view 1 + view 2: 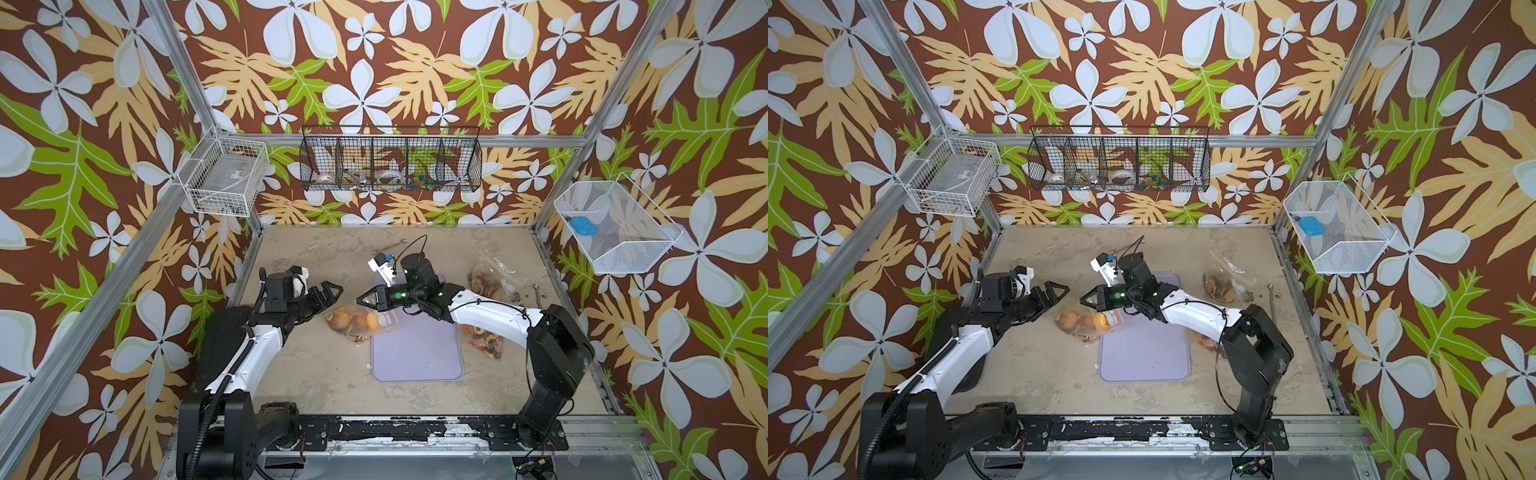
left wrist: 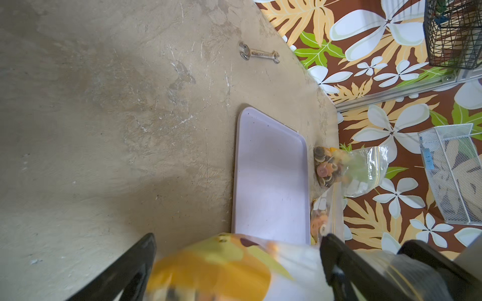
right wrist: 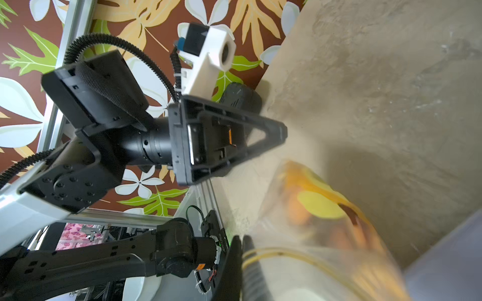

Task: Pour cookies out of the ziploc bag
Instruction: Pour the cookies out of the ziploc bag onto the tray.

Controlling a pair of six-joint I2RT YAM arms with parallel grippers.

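Three bags in view. My right end effector [image 1: 360, 300] is pinched shut on the edge of the middle bag [image 1: 368, 323]. The cookies [image 1: 351, 320] are inside it, at the tray's [image 1: 415, 357] left rim. My left end effector [image 1: 328, 297] is wide open and holding nothing, just beside that bag. The spare bags [image 1: 487, 279] lie right of the tray on the worktop [image 1: 316, 365].

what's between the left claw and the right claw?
The ziploc bag of cookies: the left wrist view shows it just beyond the open left claw, and the right claw is shut on its edge.
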